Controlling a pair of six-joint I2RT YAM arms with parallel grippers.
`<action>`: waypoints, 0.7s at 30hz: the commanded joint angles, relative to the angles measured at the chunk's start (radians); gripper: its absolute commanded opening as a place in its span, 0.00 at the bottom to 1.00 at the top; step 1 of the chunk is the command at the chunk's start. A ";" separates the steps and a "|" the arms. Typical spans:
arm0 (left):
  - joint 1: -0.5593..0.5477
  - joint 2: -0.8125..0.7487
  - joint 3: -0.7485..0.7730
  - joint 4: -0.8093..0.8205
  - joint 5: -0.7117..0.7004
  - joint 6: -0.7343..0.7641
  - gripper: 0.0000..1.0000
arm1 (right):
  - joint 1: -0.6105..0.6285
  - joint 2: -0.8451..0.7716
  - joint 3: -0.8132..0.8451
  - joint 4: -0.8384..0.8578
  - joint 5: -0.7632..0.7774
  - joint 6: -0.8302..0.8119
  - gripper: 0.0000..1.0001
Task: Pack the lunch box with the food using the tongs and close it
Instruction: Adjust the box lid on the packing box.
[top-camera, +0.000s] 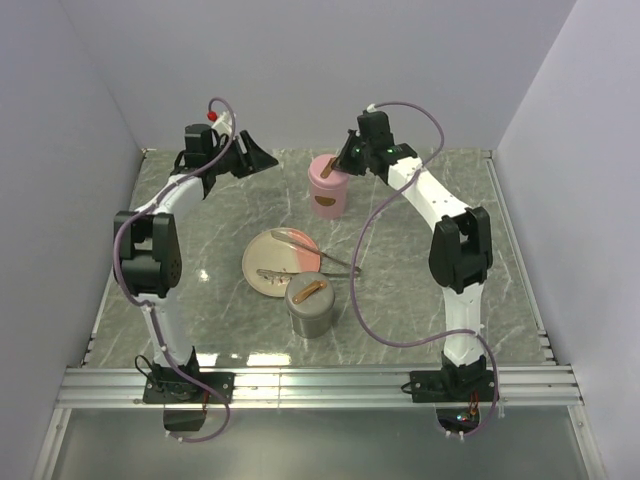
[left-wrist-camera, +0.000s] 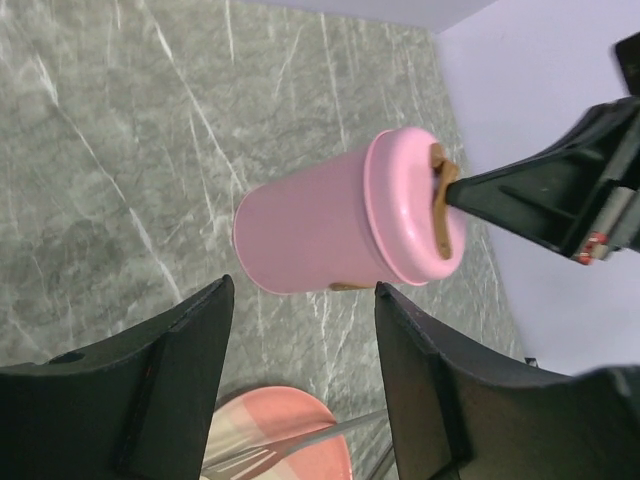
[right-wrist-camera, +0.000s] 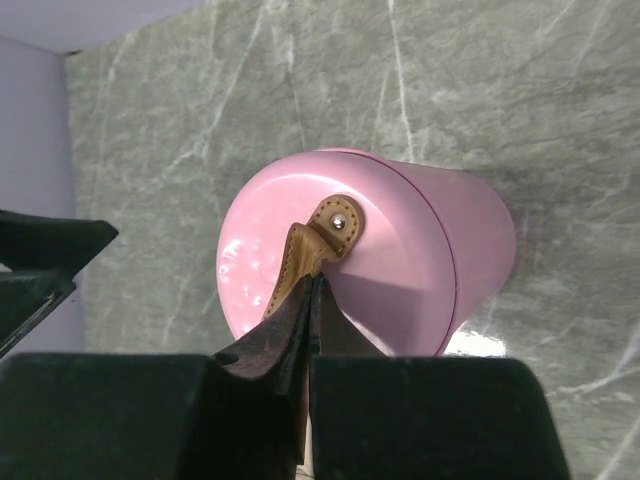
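A grey-green marbled table (top-camera: 240, 210) sits between pale lilac walls (top-camera: 300, 60). Far left, the left gripper (top-camera: 247, 157) hangs released, while the right gripper (top-camera: 346, 158) is clenched on the brown strap (right-wrist-camera: 320, 235) of the pink lunch box (top-camera: 328, 192). Only the overhead view shows the grey canister (top-camera: 310, 308) beside the plate (top-camera: 262, 262) where the tongs (top-camera: 318, 256) lie; only the right wrist view shows the strap's rivet (right-wrist-camera: 340, 222).

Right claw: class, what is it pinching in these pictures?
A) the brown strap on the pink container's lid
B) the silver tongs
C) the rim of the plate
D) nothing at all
A: the right wrist view shows the right claw shut on the brown strap atop the pink container, while the tongs lie across the plate.
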 joint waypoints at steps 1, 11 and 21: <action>-0.007 0.048 0.061 0.058 0.049 -0.046 0.64 | 0.022 0.037 0.071 -0.085 0.094 -0.094 0.00; -0.044 0.148 0.156 0.044 0.038 -0.046 0.62 | 0.045 0.064 0.102 -0.158 0.140 -0.159 0.00; -0.059 0.298 0.267 0.112 0.095 -0.135 0.58 | 0.038 -0.032 0.036 -0.069 -0.006 -0.162 0.32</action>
